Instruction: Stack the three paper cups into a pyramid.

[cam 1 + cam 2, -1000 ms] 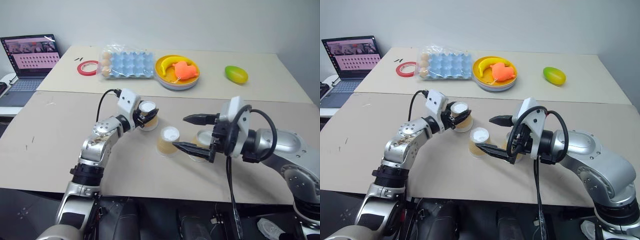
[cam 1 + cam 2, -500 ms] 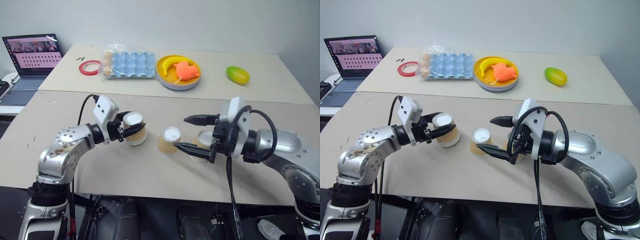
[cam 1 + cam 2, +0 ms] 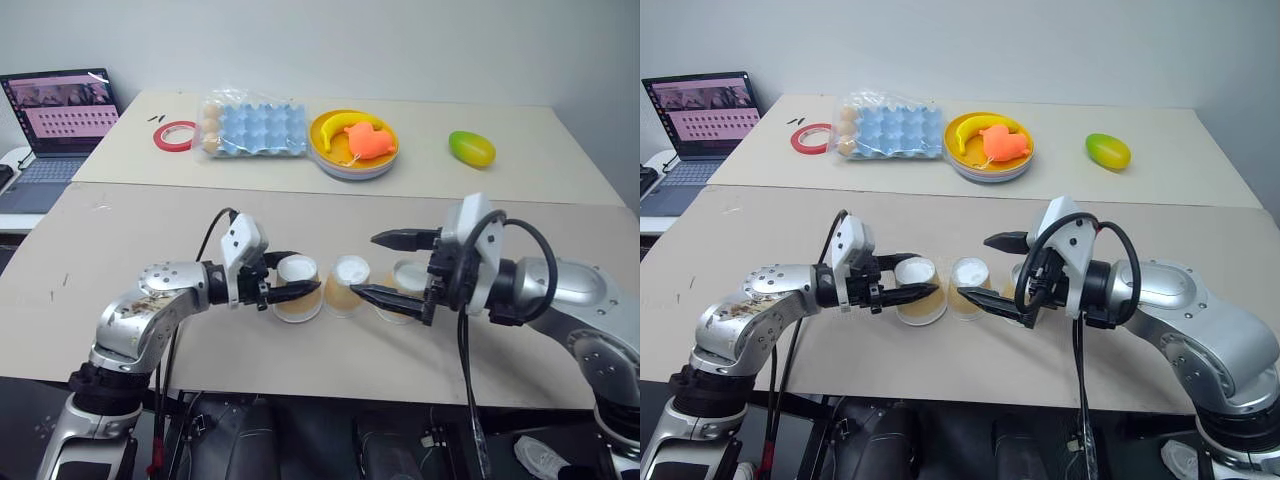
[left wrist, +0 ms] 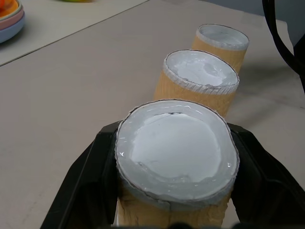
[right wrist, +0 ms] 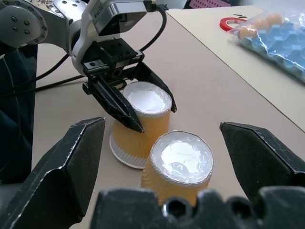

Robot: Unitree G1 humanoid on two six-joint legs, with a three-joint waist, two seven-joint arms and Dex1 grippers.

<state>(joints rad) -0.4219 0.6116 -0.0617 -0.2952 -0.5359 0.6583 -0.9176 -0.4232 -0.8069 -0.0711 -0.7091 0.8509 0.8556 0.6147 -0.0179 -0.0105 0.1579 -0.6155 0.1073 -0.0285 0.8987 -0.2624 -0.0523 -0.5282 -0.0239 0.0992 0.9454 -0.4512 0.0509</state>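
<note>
The left gripper [image 3: 285, 290] has carried its tan ribbed paper cup [image 3: 297, 288], clamped tight, beside the middle cup [image 3: 348, 285]; the third cup [image 3: 408, 281] sits between the wide-open fingers of the right gripper [image 3: 388, 268]. Base row nearly formed.

Right gripper [image 5: 176, 157]: jaws spread wide, one to each side of the near cup [image 5: 176, 167], not touching it. Near cup stands inverted, white base up, on the tan table [image 5: 205, 90]. Just beyond it, a second inverted cup [image 5: 139, 121] is clamped by the left gripper [image 5: 138, 112]. Red tape ring [image 5: 233, 22] and bagged egg tray [image 5: 276, 36] lie well apart from the near cup.
</note>
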